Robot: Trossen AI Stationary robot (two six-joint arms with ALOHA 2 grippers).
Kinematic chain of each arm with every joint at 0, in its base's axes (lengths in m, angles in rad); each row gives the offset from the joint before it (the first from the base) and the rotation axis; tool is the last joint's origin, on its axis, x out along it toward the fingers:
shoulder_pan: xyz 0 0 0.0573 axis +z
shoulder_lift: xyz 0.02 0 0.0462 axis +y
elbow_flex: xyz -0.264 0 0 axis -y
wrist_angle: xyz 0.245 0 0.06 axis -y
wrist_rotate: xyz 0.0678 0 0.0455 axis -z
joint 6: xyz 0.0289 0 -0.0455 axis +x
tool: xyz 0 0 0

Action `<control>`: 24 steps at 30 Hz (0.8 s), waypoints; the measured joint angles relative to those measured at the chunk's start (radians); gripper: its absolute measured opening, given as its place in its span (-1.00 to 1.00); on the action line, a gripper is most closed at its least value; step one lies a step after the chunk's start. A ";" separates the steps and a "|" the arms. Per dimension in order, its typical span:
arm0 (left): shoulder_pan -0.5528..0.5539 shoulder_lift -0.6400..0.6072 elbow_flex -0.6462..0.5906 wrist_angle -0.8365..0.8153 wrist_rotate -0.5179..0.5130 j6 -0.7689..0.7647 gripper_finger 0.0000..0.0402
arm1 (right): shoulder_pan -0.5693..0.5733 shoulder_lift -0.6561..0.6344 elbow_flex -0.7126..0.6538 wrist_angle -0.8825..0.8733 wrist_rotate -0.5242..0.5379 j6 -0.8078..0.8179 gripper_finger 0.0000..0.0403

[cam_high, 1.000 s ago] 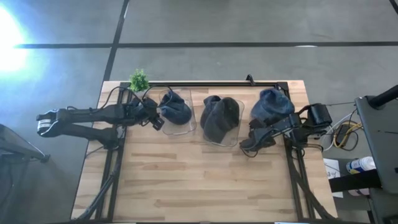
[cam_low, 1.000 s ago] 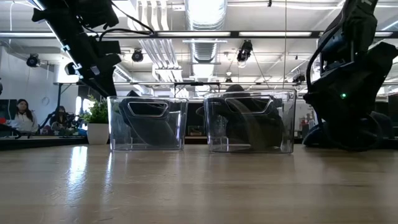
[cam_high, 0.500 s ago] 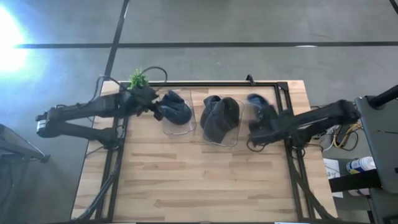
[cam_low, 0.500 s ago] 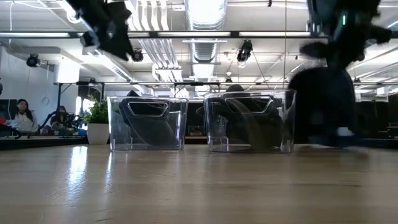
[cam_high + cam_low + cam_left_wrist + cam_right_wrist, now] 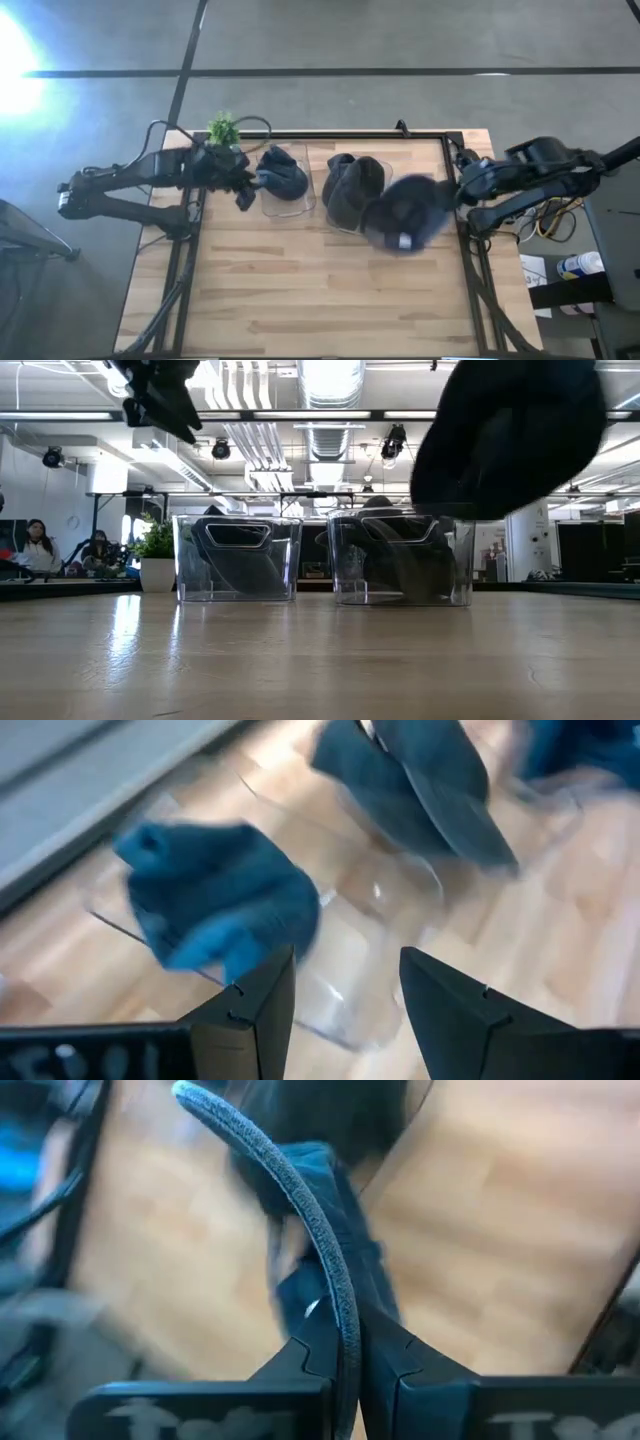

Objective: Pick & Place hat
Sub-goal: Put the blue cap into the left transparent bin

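The right gripper point(image 5: 345, 1350) is pinching its fingers point(image 5: 300, 1365) together on the rim of a dark hat point(image 5: 405, 218), which is hanging in the air over the tabletop point(image 5: 300, 290), just beside the middle clear bin point(image 5: 352, 195) that is holding another dark hat point(image 5: 350, 185). The left gripper point(image 5: 340, 995) is hovering with its fingers point(image 5: 255, 1010) apart next to the left clear bin point(image 5: 285, 195), where a blue hat point(image 5: 215, 905) is lying. A small green plant point(image 5: 223, 128) is standing at the tabletop's back left corner.
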 joint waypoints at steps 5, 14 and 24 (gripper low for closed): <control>-0.091 -0.001 -0.049 -0.016 0.054 -0.025 -0.13 | 0.023 0.005 0.049 0.165 -0.267 -0.047 -0.94; -0.619 -0.017 -0.136 0.052 0.056 -0.075 -0.13 | 0.050 0.184 -0.003 0.555 -0.276 -0.158 -0.94; -1.185 0.106 -0.439 0.576 -0.269 -0.564 -0.14 | 0.136 0.433 -0.254 1.124 -0.226 0.079 -0.94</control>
